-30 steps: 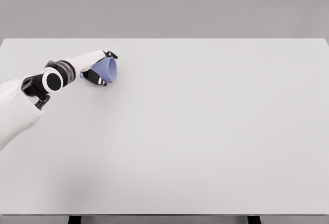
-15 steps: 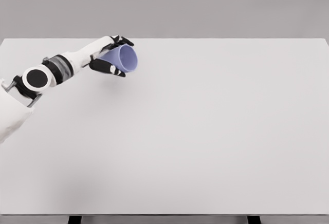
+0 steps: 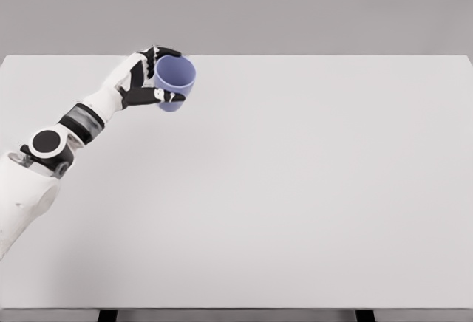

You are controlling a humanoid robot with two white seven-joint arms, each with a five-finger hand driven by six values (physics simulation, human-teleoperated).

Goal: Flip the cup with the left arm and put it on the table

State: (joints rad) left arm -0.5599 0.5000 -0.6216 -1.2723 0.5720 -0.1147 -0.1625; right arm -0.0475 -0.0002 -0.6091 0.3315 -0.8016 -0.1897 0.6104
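Note:
A lavender-blue cup (image 3: 176, 80) is held at the far left of the white table (image 3: 295, 189), near its back edge. Its mouth faces up and tilts a little toward the camera, so the inside shows. My left hand (image 3: 151, 78) is shut on the cup from the left, with black fingertips (image 3: 170, 96) wrapped across its front and top rim. Whether the cup's base touches the table I cannot tell. The left arm (image 3: 74, 122) reaches in from the lower left. No right arm shows.
The table's back edge (image 3: 295, 56) runs just behind the cup, with a plain grey wall beyond. Two dark table legs (image 3: 107, 314) show at the bottom edge.
The cup has turned from lying on its side, mouth to the right, to nearly upright with mouth up. The left hand rotated with it and the forearm drew back toward the lower left.

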